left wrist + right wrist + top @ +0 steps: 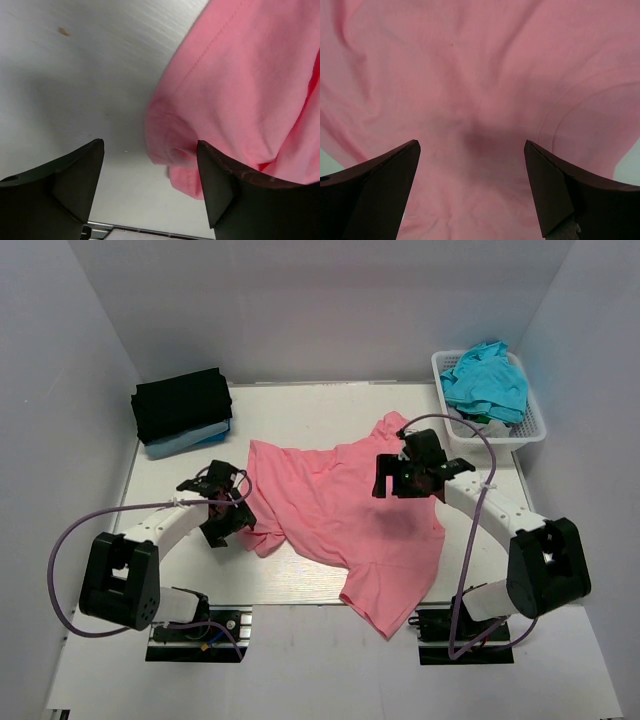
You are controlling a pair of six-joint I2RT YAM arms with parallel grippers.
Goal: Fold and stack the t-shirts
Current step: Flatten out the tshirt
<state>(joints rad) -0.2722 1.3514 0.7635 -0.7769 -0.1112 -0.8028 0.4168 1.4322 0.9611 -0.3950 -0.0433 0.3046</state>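
Note:
A salmon-pink t-shirt (340,505) lies spread and rumpled across the middle of the table. My left gripper (222,506) hovers open at its left edge, beside a bunched hem corner that lies between the fingers without being pinched. Over the shirt's upper right part my right gripper (412,478) stands open, with pink cloth (475,100) below it and nothing held. A folded black t-shirt (182,403) rests on a folded light blue one (190,440) at the back left. A teal t-shirt (486,380) is heaped in the basket.
The white lattice basket (530,432) stands at the back right, close to the right wall. Grey walls enclose the table on three sides. Each arm's cable (70,540) loops out beside its base.

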